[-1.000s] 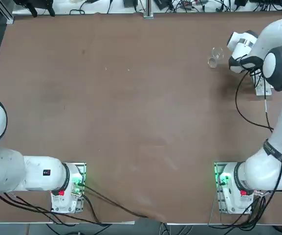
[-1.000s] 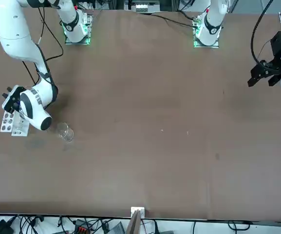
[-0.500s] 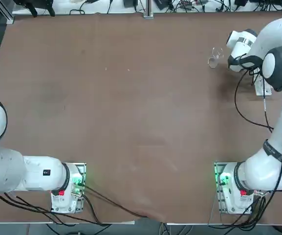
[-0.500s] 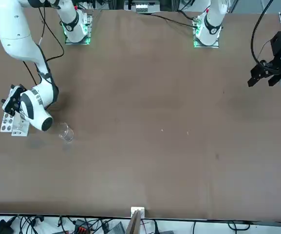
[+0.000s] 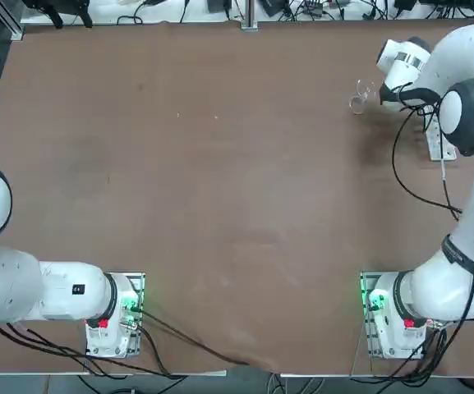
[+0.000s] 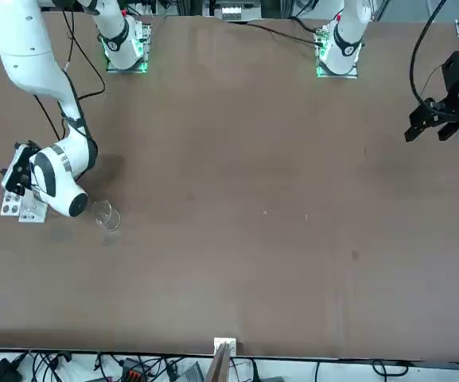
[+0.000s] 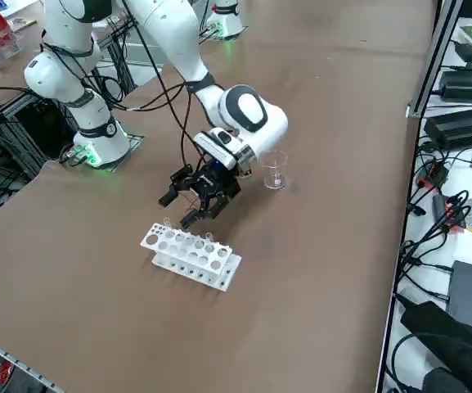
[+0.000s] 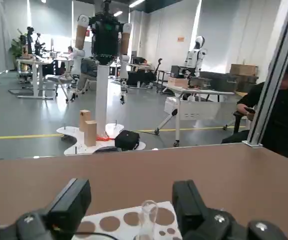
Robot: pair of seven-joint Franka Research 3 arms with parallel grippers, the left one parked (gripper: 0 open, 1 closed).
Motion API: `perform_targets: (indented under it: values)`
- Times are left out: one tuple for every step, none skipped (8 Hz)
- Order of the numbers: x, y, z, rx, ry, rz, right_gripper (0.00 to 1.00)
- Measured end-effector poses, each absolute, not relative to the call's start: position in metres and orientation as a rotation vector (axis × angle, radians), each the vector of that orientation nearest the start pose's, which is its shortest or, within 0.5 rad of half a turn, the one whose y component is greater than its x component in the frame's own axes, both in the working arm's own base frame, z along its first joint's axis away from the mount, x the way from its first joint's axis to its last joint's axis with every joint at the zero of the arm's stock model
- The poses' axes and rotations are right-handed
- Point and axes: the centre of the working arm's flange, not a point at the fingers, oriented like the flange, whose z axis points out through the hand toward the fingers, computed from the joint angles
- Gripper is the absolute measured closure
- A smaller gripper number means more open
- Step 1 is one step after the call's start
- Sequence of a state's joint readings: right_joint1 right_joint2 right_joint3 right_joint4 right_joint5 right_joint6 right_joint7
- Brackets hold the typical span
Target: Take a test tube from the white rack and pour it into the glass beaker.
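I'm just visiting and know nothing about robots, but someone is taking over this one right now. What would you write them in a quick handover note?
Right gripper: open at the white rack, its fingers still short of a test tube, not gripping it.
Where things are: the tube stands in the white rack; the glass beaker stands on the table, to the rack's left as the robot sees it.
Done: the gripper is at the rack.
Left: reach and close on the tube, lift it out, carry it to the beaker and pour.

bright ceiling lights, soft tabletop shadows, hazy window glare
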State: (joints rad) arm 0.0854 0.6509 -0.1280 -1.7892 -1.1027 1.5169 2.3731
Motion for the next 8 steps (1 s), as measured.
perform_targets:
  values:
    - [0.589, -0.114, 0.216, 1.108, -1.464, 0.762, 0.0]
    - [0.6, -0.106, 0.222, 1.158, -1.461, 0.765, 0.0]
    - [0.609, -0.096, 0.227, 1.205, -1.454, 0.772, 0.0]
    - [0.614, -0.089, 0.227, 1.242, -1.448, 0.775, 0.0]
    - [0.616, -0.086, 0.22, 1.275, -1.437, 0.785, 0.0]
    - [0.619, -0.084, 0.209, 1.31, -1.408, 0.803, 0.0]
    - [0.621, -0.082, 0.195, 1.342, -1.362, 0.827, 0.0]
    - [0.622, -0.08, 0.182, 1.367, -1.319, 0.845, 0.0]
